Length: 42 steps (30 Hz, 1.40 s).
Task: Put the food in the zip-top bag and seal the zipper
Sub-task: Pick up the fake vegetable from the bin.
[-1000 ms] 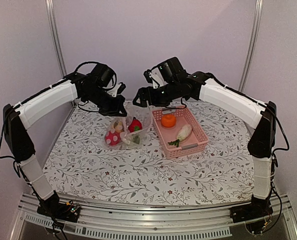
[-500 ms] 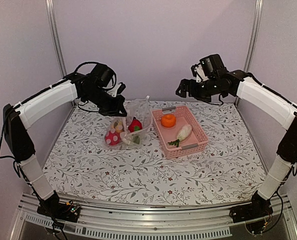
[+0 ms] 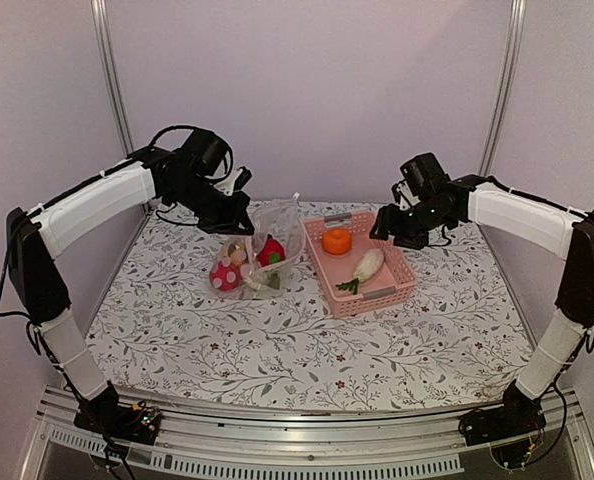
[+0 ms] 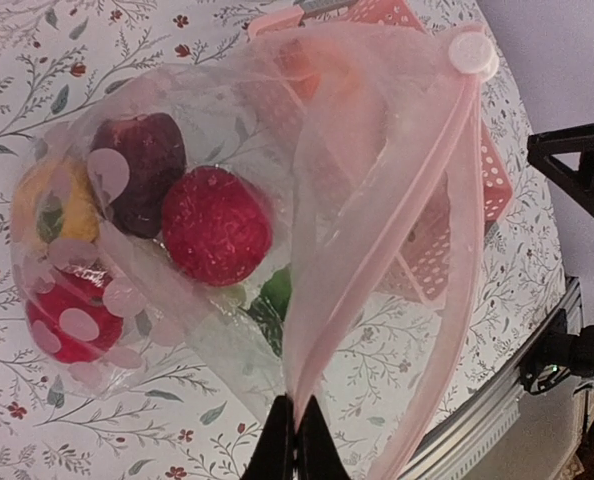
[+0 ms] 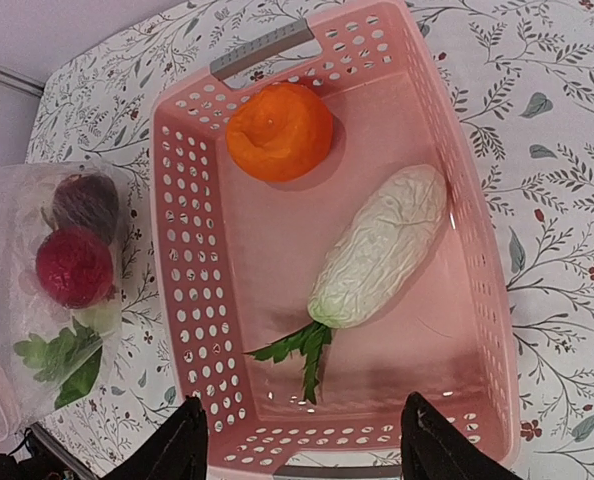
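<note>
Two pieces sit in the pink lattice basket (image 5: pixel 177 250): a smooth round orange (image 5: pixel 279 130) and a wrinkled cream-white vegetable (image 5: pixel 377 250) with green leaves. Right claw (image 5: pixel 302 450) hangs directly above them, jaws wide apart, empty. Left claw (image 4: pixel 295 445) is pinched tight on the zip-top bag (image 4: pixel 227 200) mouth edge, holding it up just left of the basket on the floral desk (image 3: pixel 277 340). Inside the clear crinkly bag: red fruit (image 4: pixel 217 225), dark purple one (image 4: pixel 137 155), yellow one (image 4: pixel 42 205).

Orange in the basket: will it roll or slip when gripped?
Likely rolls if nudged: the orange looks near-round and lies loose on the basket's smooth floor. Its dimpled skin probably gives some hold. The right gripper, open, looks wide enough to span it.
</note>
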Motion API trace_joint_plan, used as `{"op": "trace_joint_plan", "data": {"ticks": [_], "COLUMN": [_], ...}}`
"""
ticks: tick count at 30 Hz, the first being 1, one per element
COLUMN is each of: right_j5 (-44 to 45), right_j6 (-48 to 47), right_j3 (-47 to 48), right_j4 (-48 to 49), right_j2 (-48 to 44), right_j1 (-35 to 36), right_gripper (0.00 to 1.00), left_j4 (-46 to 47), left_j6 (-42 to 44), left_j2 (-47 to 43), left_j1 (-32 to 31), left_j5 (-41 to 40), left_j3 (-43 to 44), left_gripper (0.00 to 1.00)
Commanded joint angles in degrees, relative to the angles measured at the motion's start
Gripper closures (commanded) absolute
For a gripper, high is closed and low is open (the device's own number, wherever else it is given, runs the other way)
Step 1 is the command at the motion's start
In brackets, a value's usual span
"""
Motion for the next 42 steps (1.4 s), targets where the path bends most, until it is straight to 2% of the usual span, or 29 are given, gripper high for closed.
{"op": "trace_joint_plan", "data": {"ticks": [1, 16, 27, 34, 40, 42], "right_j5": [-2.7, 0.2, 1.4, 1.5, -3.1, -3.2], "right_j6": [2.6, 7.7, 10.2, 12.9, 12.0, 11.9], "right_j3": [-1.1, 2.7, 9.9, 10.0, 9.1, 7.9], "right_j4": [3.5, 4.8, 2.9, 2.3, 5.0, 5.8], "right_j2": [2.4, 14.7, 24.4, 26.9, 27.0, 25.0], "right_j1": [0.1, 0.1, -0.9, -2.1, -2.0, -1.6], "right_gripper": [0.37, 0.36, 0.39, 0.41, 0.69, 0.72], "left_j4": [0.7, 0.7, 0.7, 0.7, 0.9, 0.9], "left_j6": [-0.2, -0.2, 0.2, 0.3, 0.3, 0.3], "left_j2": [-0.6, -1.8, -1.8, -1.8, -1.8, -2.0], "left_j1": [0.6, 0.6, 0.9, 1.1, 1.2, 1.2], "left_j5": [0.0, -1.1, -1.0, -0.9, -0.5, -0.6], "left_j3": [-0.9, -2.3, -2.1, -2.1, -2.4, -2.6], "left_gripper": [1.00, 1.00, 1.00, 1.00, 1.00, 1.00]}}
